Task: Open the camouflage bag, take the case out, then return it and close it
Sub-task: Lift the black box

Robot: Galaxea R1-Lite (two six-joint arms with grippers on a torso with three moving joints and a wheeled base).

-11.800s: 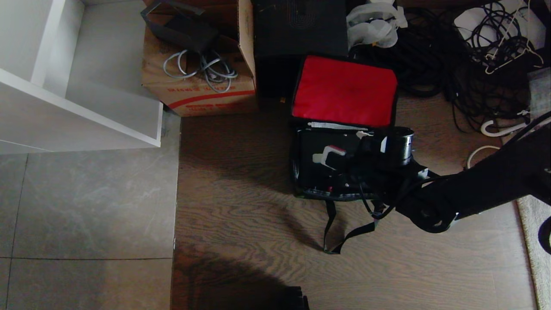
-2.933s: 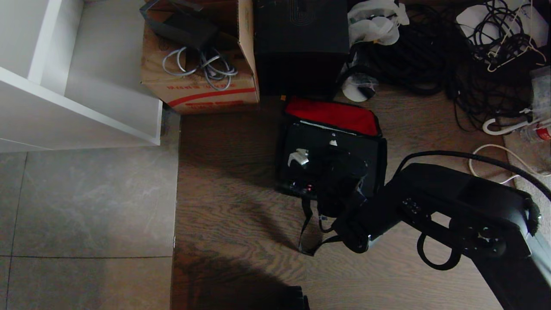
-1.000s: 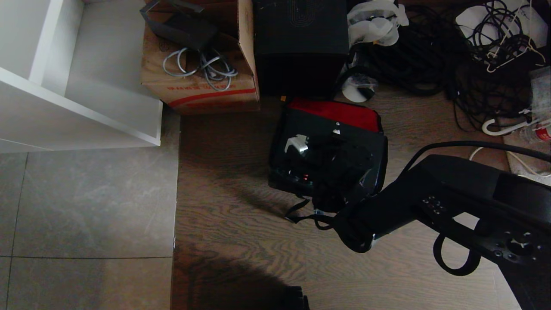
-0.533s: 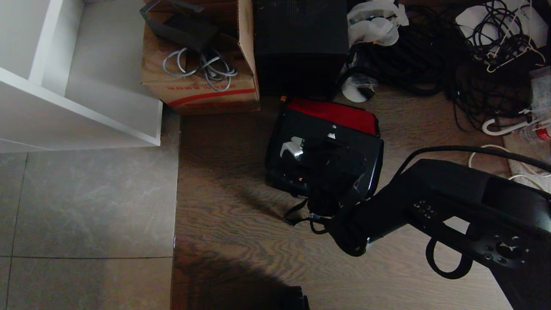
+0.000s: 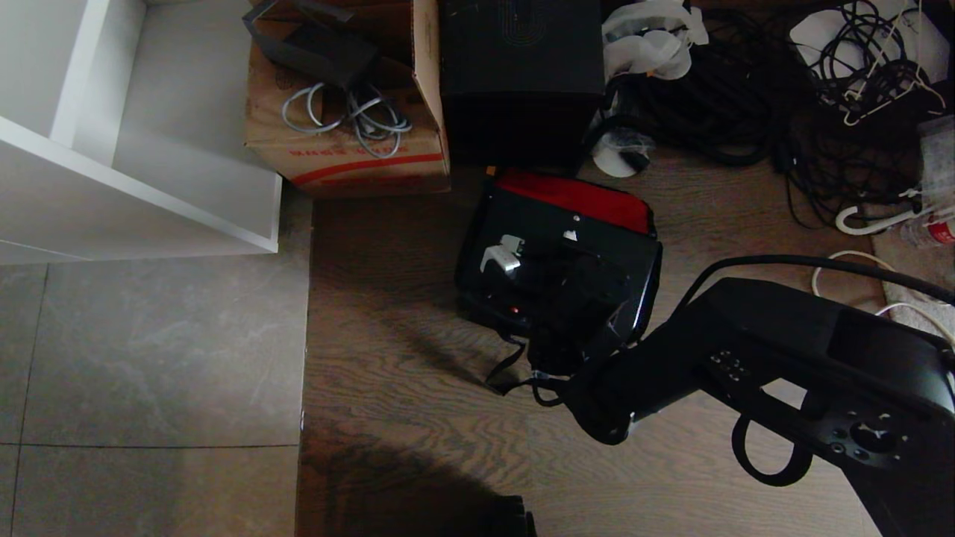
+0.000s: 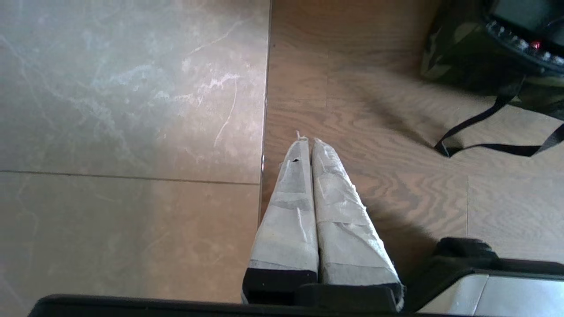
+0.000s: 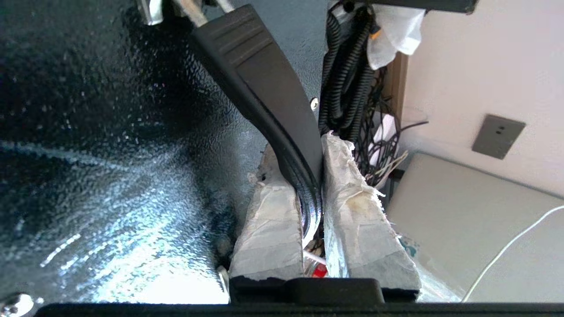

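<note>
The camouflage bag [image 6: 445, 57] stands open on the wood floor, its red lid lining [image 5: 578, 198] folded back behind it. The black case [image 5: 597, 257] fills the bag's mouth, glossy top up. My right gripper [image 5: 501, 256] reaches in from the lower right and is shut on the case's black handle [image 7: 260, 75], which runs between the taped fingers [image 7: 269, 207]. The case's pebbled black top [image 7: 110, 132] lies close beside the right gripper [image 7: 304, 147]. The bag's black strap [image 6: 484, 132] trails on the floor. My left gripper [image 6: 307, 141] hangs shut and empty over the floor seam, well left of the bag.
A cardboard box with a red stripe [image 5: 351, 149] and a tall black box [image 5: 522, 74] stand just behind the bag. Tangled black cables [image 5: 746, 97] fill the back right. A white shelf unit [image 5: 134, 171] is at the left. A pale rug edge [image 5: 918, 313] is at the right.
The case in my right gripper has edged a little to the left, and the bag and its strap have shifted with it. The left arm has stayed still.
</note>
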